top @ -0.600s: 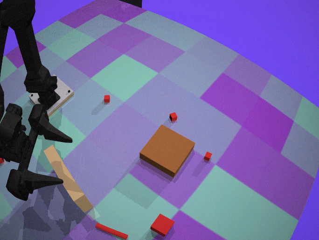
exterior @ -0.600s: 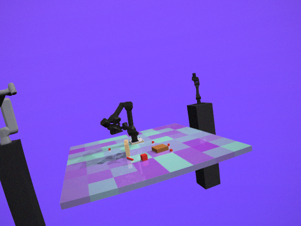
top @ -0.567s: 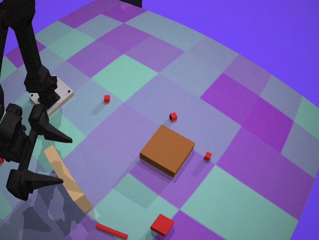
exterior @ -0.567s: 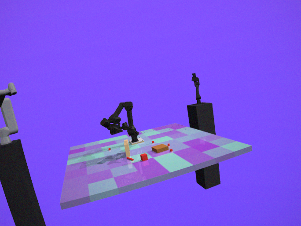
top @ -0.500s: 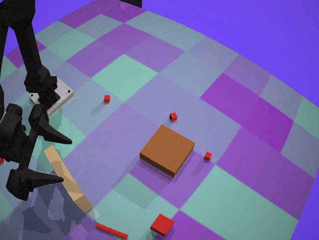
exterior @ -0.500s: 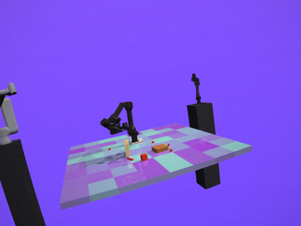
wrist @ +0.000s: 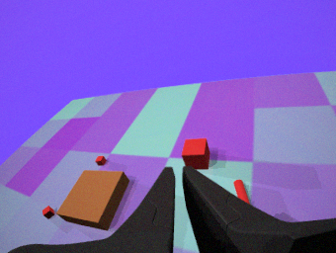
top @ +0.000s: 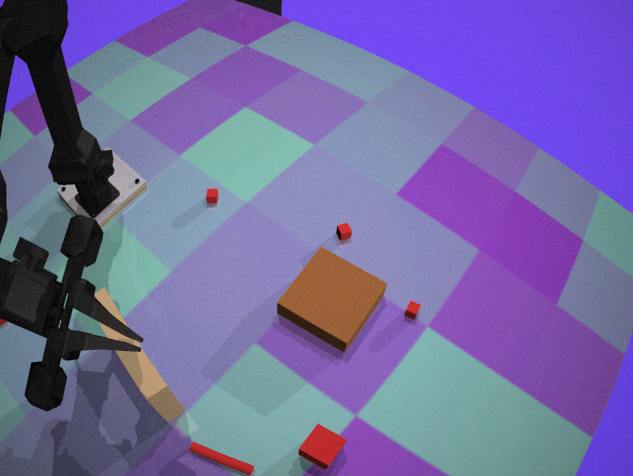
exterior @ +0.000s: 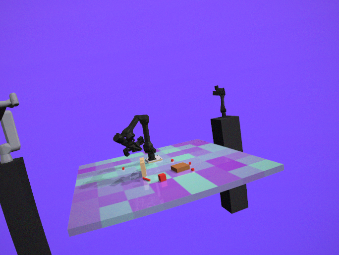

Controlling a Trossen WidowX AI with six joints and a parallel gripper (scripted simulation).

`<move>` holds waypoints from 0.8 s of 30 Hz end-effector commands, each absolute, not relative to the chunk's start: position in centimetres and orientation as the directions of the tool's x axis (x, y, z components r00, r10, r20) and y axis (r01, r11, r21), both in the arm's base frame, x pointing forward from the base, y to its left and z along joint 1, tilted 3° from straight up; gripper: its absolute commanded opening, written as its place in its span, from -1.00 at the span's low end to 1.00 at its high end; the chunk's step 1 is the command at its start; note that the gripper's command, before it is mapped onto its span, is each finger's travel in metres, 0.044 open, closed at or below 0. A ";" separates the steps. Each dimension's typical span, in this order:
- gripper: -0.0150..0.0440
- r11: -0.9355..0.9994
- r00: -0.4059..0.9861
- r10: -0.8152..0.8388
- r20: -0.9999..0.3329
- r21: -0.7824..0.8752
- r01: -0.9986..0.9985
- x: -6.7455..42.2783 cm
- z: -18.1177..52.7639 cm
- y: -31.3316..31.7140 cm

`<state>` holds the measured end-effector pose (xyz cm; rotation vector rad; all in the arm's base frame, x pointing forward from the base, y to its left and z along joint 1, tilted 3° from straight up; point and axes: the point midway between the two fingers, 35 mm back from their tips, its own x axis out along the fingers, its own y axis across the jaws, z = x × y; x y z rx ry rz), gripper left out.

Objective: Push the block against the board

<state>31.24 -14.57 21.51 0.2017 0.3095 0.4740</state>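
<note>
At the left edge of the top view, I have the end effector [top: 139, 342] pinched nearly shut on nothing, I judge to make one blunt pusher, hanging over the tan board [top: 137, 364]. Mid-frame, the square block [top: 331, 296] lies well apart. Only the exterior view shows the end effector clear above the counter [exterior: 246, 179].

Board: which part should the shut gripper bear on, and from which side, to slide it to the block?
Push, don't grip. Set the shut gripper low against the tan board's long side facing away from the brown block, near its middle: it stands upright, long and narrow, so a high push would likely tip it.
</note>
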 end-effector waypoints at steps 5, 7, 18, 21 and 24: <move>-0.49 0.858 0.829 0.430 -0.358 0.446 -0.253 32.0 20.5 -15.0; -0.49 0.850 0.822 0.418 -0.387 0.486 -0.203 32.1 20.3 -15.1; -0.49 0.764 0.760 0.350 -0.548 0.636 0.107 32.4 19.0 -15.6; -0.49 0.730 0.736 0.331 -0.590 0.655 0.197 32.4 18.7 -15.7; -0.49 0.691 0.709 0.312 -0.632 0.663 0.287 32.3 18.3 -15.9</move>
